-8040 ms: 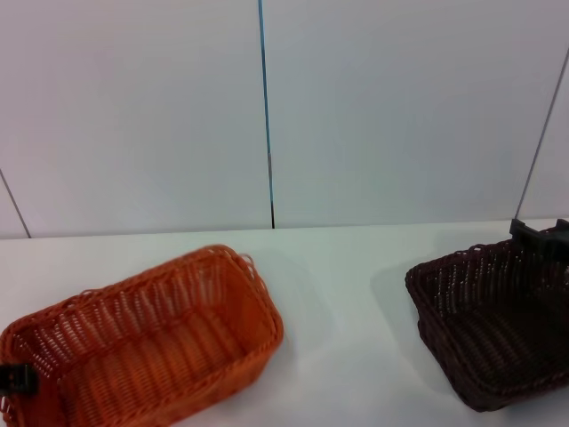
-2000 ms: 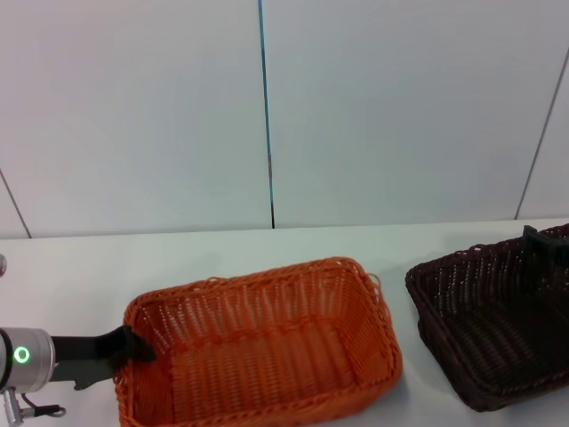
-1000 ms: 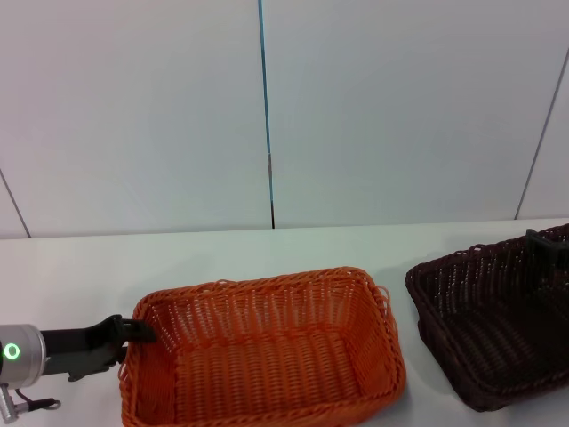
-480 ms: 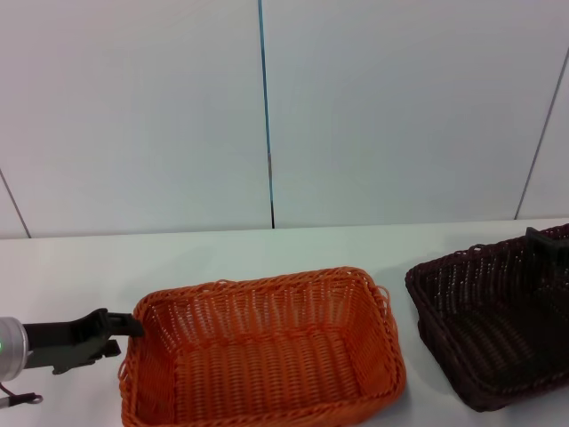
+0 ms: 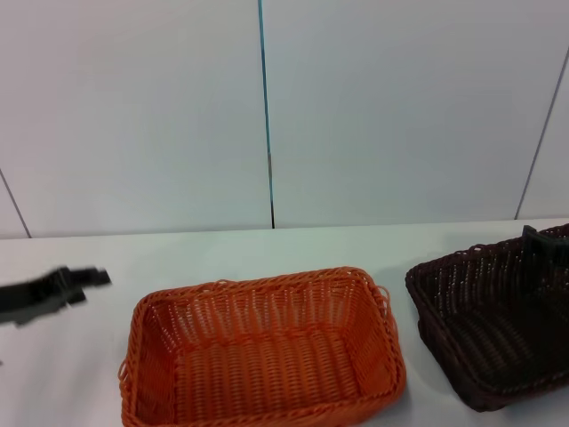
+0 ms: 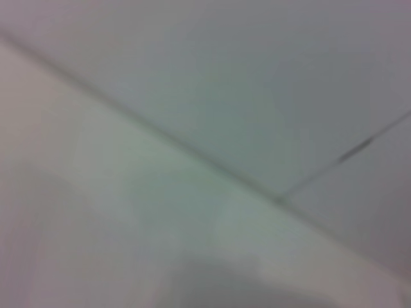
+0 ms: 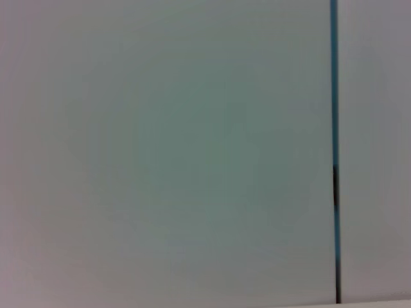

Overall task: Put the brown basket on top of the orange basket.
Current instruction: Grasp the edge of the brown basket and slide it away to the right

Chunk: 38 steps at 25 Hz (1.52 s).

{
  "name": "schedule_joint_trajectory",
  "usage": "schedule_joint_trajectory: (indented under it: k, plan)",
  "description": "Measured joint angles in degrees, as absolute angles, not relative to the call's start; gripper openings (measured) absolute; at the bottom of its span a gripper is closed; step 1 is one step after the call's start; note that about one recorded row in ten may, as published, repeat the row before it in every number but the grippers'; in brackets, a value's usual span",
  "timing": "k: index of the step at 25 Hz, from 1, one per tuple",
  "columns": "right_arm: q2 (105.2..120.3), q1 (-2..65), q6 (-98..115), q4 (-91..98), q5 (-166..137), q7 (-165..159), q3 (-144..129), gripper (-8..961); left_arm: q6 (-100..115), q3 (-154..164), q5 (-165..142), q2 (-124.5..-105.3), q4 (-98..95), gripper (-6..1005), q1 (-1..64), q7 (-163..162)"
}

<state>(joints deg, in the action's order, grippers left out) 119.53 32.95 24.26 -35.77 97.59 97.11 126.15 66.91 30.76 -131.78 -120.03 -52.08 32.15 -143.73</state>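
Observation:
The orange basket (image 5: 267, 356) stands open side up on the white table, at the front and slightly left of centre in the head view. The brown basket (image 5: 476, 329) stands to its right, cut off by the picture's right edge. A strip of bare table separates the two. My left gripper (image 5: 80, 278) hovers blurred at the far left, apart from the orange basket's left rim and holding nothing. A dark part of my right gripper (image 5: 532, 245) rises at the brown basket's far right rim. Neither wrist view shows a basket.
The white table (image 5: 293, 249) runs back to a pale panelled wall (image 5: 373, 116) with a blue seam. The left wrist view shows only the table edge (image 6: 160, 138) and the wall. The right wrist view shows only the wall.
My left gripper let go of the orange basket's left rim and drew back up and to the left. The orange basket stays where it was slid. The brown basket has not moved.

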Motion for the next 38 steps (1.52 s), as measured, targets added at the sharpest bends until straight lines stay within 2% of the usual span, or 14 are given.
schedule_joint_trajectory:
  k: [10,21,31,38]
  plan:
    - [119.53,32.64,25.29,-35.77,97.43,97.12,126.03,740,52.23,27.80,-117.65,-120.73,-53.22,674,28.10,-116.17]
    - [119.47,31.69,29.34,-37.16,97.57,96.75,126.05,738,28.99,27.99,-108.75,-122.36,-46.71,900,28.02,-91.01]
    - [119.42,29.57,32.51,-40.64,97.79,92.85,126.71,737,22.06,27.79,-104.41,-121.78,-39.14,893,28.48,-80.82]
    - [118.73,26.71,34.62,-46.20,97.11,84.45,126.93,735,20.38,27.77,-102.98,-121.74,-37.90,893,28.57,-78.15]
